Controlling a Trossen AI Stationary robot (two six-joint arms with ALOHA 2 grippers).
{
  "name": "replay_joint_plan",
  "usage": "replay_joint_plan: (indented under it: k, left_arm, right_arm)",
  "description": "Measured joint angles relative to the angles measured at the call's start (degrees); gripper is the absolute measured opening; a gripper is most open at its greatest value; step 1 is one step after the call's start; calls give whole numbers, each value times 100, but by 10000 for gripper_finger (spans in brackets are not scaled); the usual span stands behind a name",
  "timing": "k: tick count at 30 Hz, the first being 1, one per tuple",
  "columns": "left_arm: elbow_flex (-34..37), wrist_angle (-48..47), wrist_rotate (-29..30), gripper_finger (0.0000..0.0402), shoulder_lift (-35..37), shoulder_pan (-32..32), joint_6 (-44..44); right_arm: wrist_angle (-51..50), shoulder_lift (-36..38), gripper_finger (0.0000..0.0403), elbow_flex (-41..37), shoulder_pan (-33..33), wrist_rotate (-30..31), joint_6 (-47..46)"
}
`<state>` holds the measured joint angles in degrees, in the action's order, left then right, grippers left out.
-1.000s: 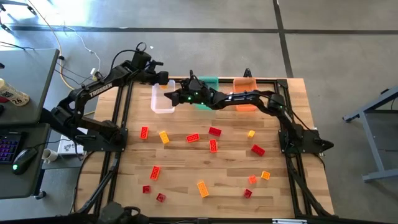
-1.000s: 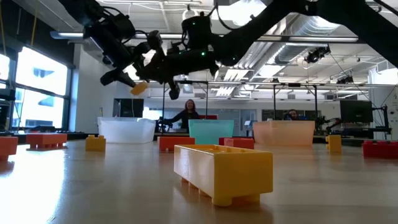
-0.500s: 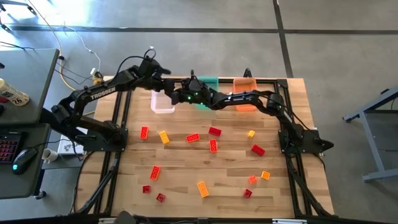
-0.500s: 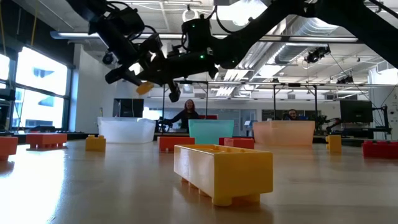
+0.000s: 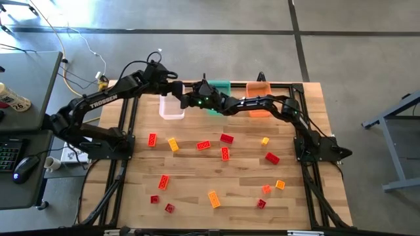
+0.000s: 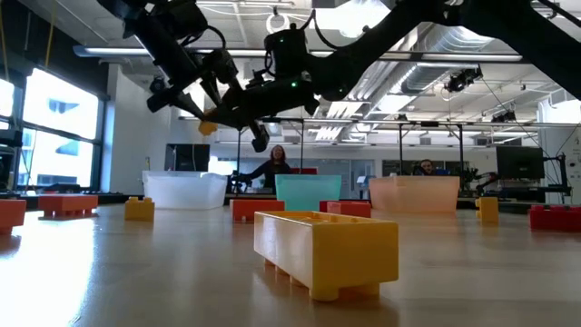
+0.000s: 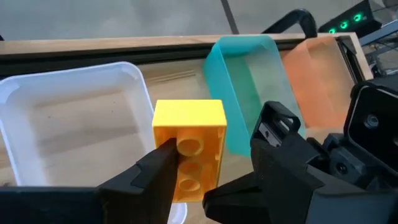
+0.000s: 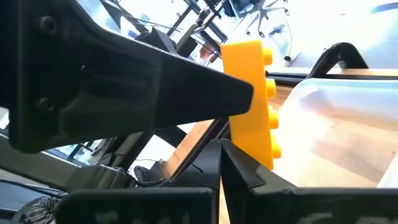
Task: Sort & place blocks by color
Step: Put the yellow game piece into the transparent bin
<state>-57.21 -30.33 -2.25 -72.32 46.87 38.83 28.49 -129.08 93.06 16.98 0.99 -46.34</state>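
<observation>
1. In the high view, your left gripper (image 5: 172, 88) hangs at the 12 o'clock edge of the desk (image 5: 197, 180), above the far rim of the clear bin (image 5: 172, 110). The bin's open floor lies toward 6 o'clock from the jaws.
2. Those jaws are clamped on the yellow brick (image 7: 189, 134), one finger on each long side. In the left wrist view the hollow underside faces the camera and the brick's long axis runs along the fingers, out toward the bin.
3. The clear bin looks empty in that view and sits directly beyond and below the brick. My judgement is that the drop depends on carrying the brick from the rim to over the bin's floor before you let go.
4. Your right gripper (image 5: 190, 99) sits at about 4 o'clock from the left one and crowds in close to the brick. Its jaws are shut. The left arm has the brick, so leave the move to it.
5. The teal bin (image 7: 249, 74) and the orange bin (image 7: 311, 74) stand in a row toward 3 o'clock of the clear one.
</observation>
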Motion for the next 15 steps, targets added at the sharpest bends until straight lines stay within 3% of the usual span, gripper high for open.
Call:
replay_joint_plan:
  k: [15]
  left_arm:
    - [-2,-603,223,188,150,-351,6]
  right_arm:
    - [-105,4,0,-2,-5,10,-12]
